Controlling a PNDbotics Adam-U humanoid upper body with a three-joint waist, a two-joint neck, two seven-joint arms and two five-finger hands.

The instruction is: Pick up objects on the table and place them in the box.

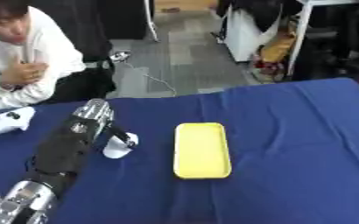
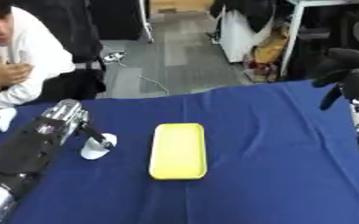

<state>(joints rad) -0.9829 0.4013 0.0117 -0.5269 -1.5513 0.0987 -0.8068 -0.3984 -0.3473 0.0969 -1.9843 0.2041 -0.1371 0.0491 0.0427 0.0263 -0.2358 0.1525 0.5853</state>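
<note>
One left hand [image 1: 98,120] touching white object [image 1: 121,146], yellow box [image 1: 202,150]

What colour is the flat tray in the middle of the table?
Yellow. The tray lies on the blue cloth; the left eye view shows it best.

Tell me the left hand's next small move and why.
Probably close the fingers on the small white object and lift it: the left hand is already at it, dark fingers reaching onto it, while it lies on the blue tablecloth left of the yellow box.
</note>
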